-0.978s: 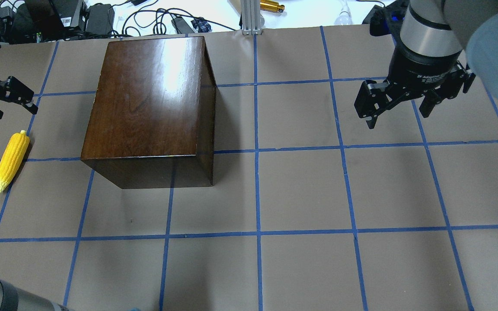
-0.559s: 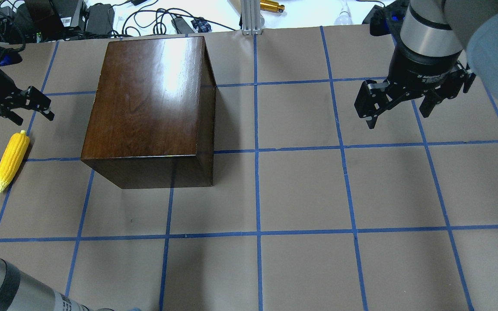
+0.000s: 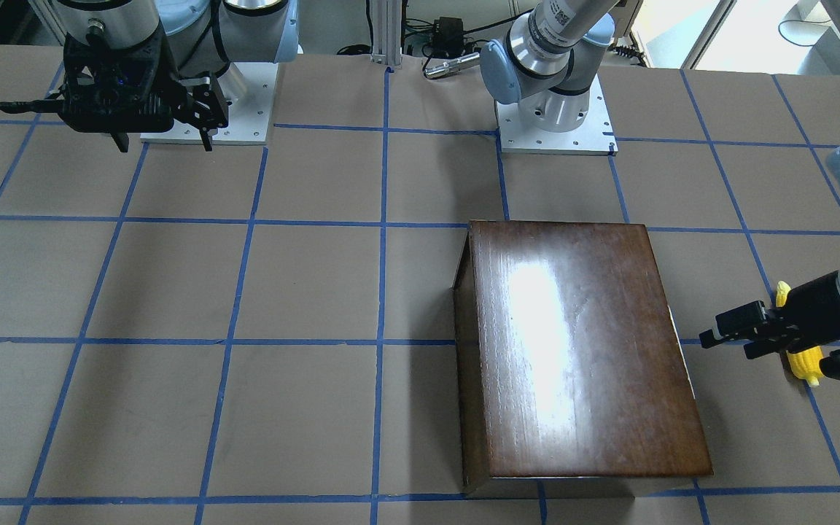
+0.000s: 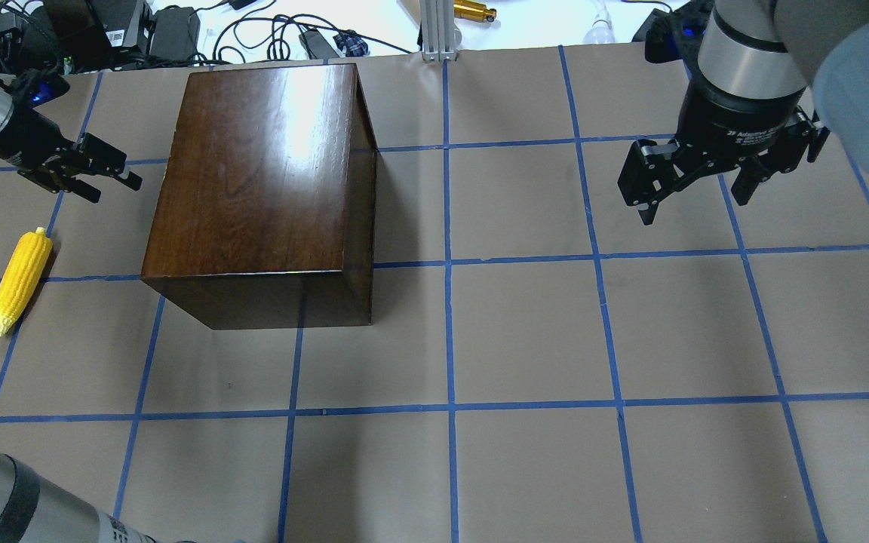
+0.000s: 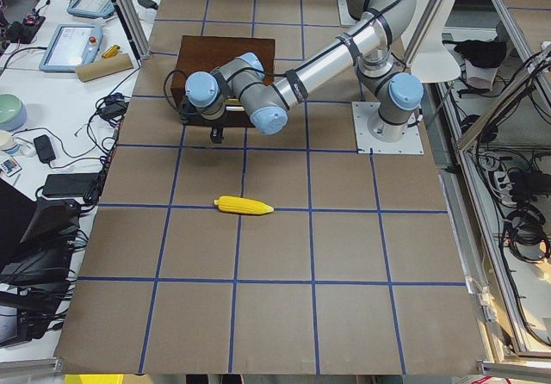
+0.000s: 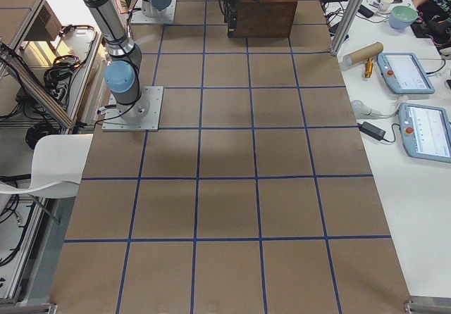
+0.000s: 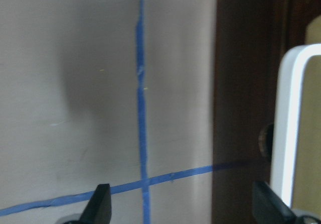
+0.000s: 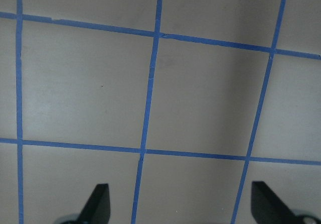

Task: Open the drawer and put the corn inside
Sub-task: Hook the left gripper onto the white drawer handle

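Observation:
The glossy dark-brown wooden box [image 4: 261, 181] stands at the far left of the table, with no drawer pulled out. The yellow corn [image 4: 19, 283] lies left of it, near the table's left edge; it also shows in the left side view [image 5: 244, 205]. My left gripper [image 4: 113, 187] is open and empty, close to the box's left side and beyond the corn. In the left wrist view a dark face of the box [image 7: 243, 93] fills the right side, with a small round pull [image 7: 264, 138]. My right gripper [image 4: 695, 210] is open and empty above the far right of the table.
Brown paper with a blue tape grid [image 4: 449, 407] covers the table. Cables and power bricks [image 4: 178, 30] lie beyond its far edge, by an aluminium post [image 4: 434, 30]. In the front-facing view the left arm [image 3: 828, 306] hides part of the corn [image 3: 805, 362].
My left gripper has moved right and farther from me, from above the corn towards the box's left side. The right arm, the corn and the box have not moved.

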### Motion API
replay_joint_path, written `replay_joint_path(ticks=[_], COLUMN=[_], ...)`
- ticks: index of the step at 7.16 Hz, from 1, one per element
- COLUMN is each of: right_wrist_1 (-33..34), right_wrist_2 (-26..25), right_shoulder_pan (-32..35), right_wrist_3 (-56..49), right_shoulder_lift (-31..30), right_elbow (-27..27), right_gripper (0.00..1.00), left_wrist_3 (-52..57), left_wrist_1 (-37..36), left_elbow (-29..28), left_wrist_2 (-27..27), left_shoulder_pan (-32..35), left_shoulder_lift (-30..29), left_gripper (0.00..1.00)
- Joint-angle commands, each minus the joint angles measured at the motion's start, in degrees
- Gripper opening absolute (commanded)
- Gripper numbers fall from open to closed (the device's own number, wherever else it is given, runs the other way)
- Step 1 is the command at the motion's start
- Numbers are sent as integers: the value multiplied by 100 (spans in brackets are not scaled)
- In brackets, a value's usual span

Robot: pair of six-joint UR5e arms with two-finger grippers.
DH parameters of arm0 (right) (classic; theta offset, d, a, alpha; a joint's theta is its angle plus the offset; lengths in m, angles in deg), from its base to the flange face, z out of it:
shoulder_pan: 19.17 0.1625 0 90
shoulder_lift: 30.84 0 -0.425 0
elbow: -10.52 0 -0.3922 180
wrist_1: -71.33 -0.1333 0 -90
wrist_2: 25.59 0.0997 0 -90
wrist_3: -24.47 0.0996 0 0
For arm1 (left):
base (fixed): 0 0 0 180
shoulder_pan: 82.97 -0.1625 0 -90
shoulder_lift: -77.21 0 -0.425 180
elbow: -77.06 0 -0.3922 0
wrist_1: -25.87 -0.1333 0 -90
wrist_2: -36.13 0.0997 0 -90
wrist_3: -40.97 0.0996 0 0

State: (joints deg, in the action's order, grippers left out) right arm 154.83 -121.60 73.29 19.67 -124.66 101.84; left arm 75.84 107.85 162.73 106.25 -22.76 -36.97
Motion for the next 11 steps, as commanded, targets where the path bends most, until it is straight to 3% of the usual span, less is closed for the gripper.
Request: replay_joint_path(ticks=[1,11], right_wrist_1=[0,0], right_wrist_2=[-6,-6], right_shoulder_pan=[0,0], right_wrist_3=[6,-3], right_shoulder_lift=[4,4], right_elbow=[0,0], right_gripper=[100,100], left_wrist_3=[81,-24], left_wrist_1=[90,73], left_elbow=[11,37], left_wrist_2=[-306,-245], left_shoulder_pan=[131,211], left_shoulder_lift=[-7,-393], left_gripper=[100,100])
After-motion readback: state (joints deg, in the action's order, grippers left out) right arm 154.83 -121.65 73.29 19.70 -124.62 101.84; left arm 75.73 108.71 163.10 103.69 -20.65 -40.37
